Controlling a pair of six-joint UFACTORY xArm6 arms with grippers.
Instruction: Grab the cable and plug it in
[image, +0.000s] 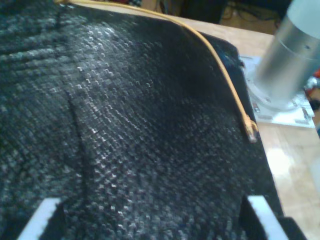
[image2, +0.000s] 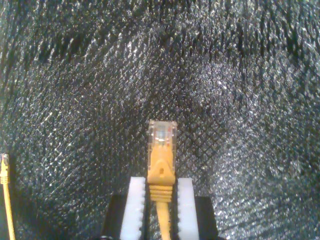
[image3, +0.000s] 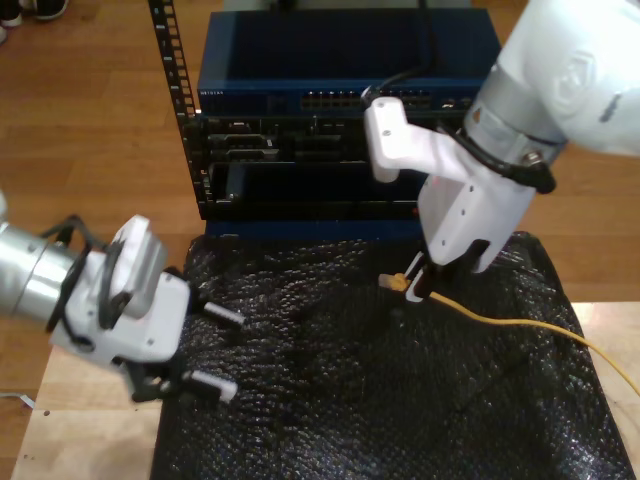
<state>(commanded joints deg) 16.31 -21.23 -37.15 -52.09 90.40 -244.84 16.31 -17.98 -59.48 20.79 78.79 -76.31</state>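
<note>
My second gripper pinches the yellow cable; my first gripper gapes over textured black mat

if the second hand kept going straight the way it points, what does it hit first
Probably the black mat. My second hand is shut on the cable, its plug sticking out ahead, and the second wrist view has mat beyond the plug, so the plug would touch first. Depth is unclear.

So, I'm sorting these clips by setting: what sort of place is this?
Likely a lab bench for network cabling: a rack of network gear, a black mat on a wooden table, and a yellow cable in my second pincer.
</note>
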